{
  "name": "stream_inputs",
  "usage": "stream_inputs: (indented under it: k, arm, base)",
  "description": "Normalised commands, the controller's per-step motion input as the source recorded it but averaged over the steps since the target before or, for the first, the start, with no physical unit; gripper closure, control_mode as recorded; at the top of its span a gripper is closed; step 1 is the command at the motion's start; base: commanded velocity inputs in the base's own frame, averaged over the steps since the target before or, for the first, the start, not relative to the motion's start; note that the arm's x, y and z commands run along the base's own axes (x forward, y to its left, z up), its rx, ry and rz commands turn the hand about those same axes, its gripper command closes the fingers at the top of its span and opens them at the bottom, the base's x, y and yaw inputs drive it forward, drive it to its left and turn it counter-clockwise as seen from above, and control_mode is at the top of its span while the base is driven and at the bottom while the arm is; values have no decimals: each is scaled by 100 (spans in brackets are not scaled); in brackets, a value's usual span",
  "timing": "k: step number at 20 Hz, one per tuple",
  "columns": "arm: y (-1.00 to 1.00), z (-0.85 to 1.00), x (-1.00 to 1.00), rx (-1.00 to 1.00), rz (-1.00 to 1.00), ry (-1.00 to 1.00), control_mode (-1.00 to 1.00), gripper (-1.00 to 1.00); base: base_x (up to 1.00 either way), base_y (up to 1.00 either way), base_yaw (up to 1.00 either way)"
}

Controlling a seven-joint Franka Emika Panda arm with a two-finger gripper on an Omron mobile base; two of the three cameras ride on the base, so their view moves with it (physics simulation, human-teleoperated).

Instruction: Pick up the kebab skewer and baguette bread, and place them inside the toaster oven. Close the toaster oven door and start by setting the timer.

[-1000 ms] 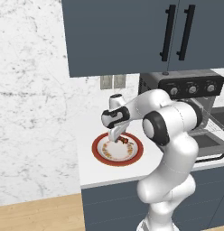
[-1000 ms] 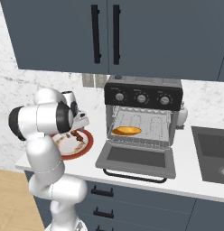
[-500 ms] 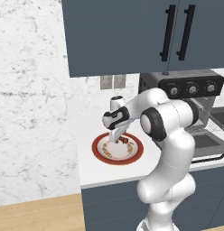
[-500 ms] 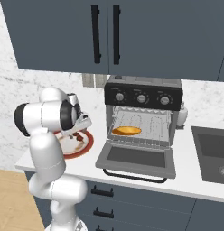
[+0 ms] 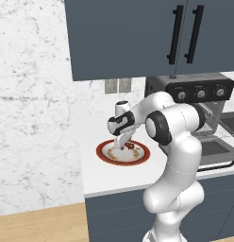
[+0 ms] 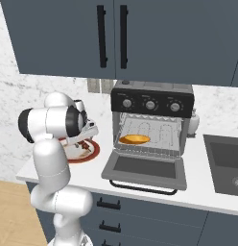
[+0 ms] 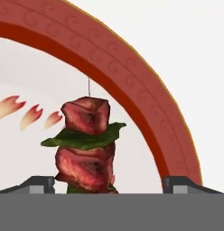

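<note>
- Kebab skewer [image 7: 86,144] lies flat on the red-rimmed plate [image 7: 132,85], toward the plate's right-hand rim as the hand view frames it; nothing has lifted it.
- Its stick runs straight up-down in that view, bare tip pointing away from the camera.
- Your gripper [image 7: 109,185] is down over it, jaws spread wide, one tip either side of the chunks, gripping nothing: lined up to pinch across the stick.
- Baguette bread [image 6: 134,139] already sits on the toaster oven [image 6: 152,122] rack, long axis left-right; toaster oven door [image 6: 145,170] is dropped open to take the skewer.
</note>
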Motion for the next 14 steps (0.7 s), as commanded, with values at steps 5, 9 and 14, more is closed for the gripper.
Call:
stream_inputs:
  k: [5,9,14]
  arm:
    - [0,-12,1,0,0,0,-100,100]
    - [0,-16,0,0,0,0,-100,100]
    - [0,-7,0,0,-1,0,-100,100]
  base:
    - [0,0,0]
    - [0,0,0]
    - [0,0,0]
